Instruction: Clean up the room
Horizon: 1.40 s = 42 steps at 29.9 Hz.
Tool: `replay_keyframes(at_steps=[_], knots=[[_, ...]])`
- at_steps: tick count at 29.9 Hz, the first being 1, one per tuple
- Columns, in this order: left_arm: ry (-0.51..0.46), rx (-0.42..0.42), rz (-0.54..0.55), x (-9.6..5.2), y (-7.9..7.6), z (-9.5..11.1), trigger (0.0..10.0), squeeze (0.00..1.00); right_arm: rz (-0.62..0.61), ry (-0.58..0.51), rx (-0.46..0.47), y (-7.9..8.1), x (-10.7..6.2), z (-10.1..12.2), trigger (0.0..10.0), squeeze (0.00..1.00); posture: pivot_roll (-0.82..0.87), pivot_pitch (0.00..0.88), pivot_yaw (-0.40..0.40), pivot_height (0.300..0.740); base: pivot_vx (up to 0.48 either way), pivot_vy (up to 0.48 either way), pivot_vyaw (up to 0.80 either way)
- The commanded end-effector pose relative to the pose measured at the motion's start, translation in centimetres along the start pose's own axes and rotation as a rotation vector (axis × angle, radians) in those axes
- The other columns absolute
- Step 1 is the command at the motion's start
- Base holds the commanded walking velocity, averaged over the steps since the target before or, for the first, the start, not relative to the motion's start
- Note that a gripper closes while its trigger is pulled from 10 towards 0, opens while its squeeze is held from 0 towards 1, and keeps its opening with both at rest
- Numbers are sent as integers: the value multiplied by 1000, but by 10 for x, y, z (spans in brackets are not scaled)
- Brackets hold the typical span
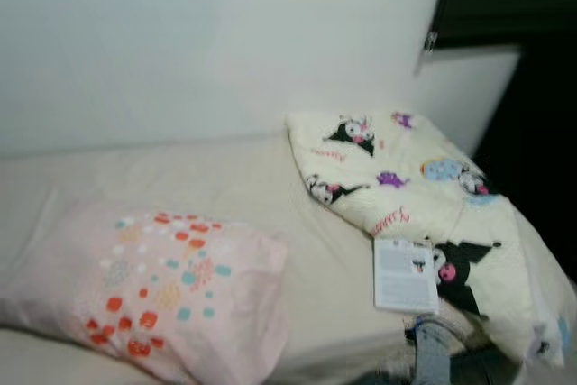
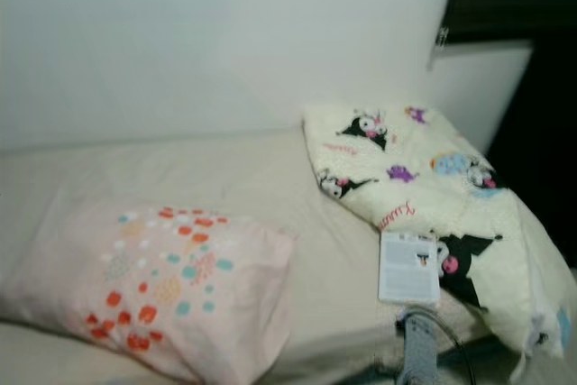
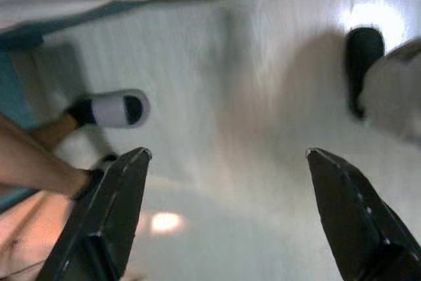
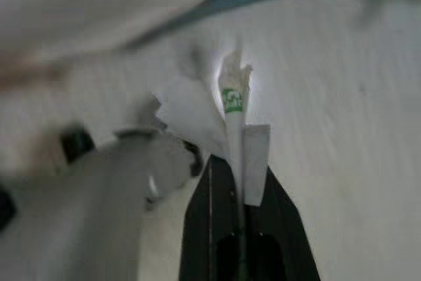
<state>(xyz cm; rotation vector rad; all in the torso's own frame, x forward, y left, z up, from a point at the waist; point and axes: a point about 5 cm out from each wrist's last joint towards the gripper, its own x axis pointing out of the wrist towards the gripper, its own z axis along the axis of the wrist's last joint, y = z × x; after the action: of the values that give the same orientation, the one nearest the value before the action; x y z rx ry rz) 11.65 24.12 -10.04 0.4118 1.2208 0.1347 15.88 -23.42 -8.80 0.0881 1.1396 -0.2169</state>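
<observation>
Currently right claw (image 4: 240, 182) is clamping a crumpled white paper wrapper with green label (image 4: 231, 100); left claw (image 3: 227, 156) is hanging open above pale floor (image 3: 263, 83).

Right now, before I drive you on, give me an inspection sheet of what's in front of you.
Surface: bed with a beige sheet, against a white wall.
Job's things: white paper scrap with a green mark, pinched in the right gripper.
Clutter: dotted pink pillow; folded cartoon-print blanket with a white tag.
Grippers: left gripper open over the floor; right shut on the paper.
Cables: a black one, just below the white tag.
Surroundings: a person's leg and slippered foot close to the left gripper.
</observation>
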Motion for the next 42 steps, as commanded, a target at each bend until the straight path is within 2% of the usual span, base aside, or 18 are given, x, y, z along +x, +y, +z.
replay_keyframes(at_steps=[1, 6, 13, 20, 23, 25, 30, 39, 42], knots=[[29, 37, -17, -1, -2, -8, 10000, 0, 20, -11, -62, 7, 1, 3, 10000, 0, -28, 0, -43, 740, 0, 0, 763], [15, 65, -26, -1, -3, -5, 10000, 0, 27, 18, -121, 9, 1, -7, 10000, 0, -25, 0, -46, 740, 0, 0, 793], [-4, 91, -41, -1, -8, 1, 10000, 0, 35, 5, -159, 15, 1, -3, 10000, 0, -27, 0, -48, 740, 0, 0, 800], [-10, 116, -54, -1, -12, 3, 10000, 0, 66, -14, -199, 41, 2, 3, 10000, 0, -22, 0, -57, 740, 0, 0, 800], [-10, 121, -55, -1, -12, 3, 10000, 0, 69, -15, -201, 44, 2, 3, 10000, 0, -22, 0, -57, 740, 0, 0, 800], [-10, 130, -61, -1, -13, 3, 10000, 0, 81, -18, -213, 54, 2, 3, 10000, 0, -22, 0, -58, 740, 0, 0, 800], [-11, 139, -74, -2, -17, 2, 10000, 0, 90, -23, -224, 64, 2, 5, 10000, 0, -23, 0, -57, 740, 0, 0, 800], [-15, 149, -83, -2, -19, 3, 10000, 0, 94, -28, -245, 72, 1, 6, 10000, 0, -25, 0, -50, 740, 0, 0, 800], [-16, 153, -85, -2, -19, 3, 10000, 0, 88, -27, -249, 67, 2, 6, 10000, 0, -25, 0, -50, 740, 0, 0, 800]])
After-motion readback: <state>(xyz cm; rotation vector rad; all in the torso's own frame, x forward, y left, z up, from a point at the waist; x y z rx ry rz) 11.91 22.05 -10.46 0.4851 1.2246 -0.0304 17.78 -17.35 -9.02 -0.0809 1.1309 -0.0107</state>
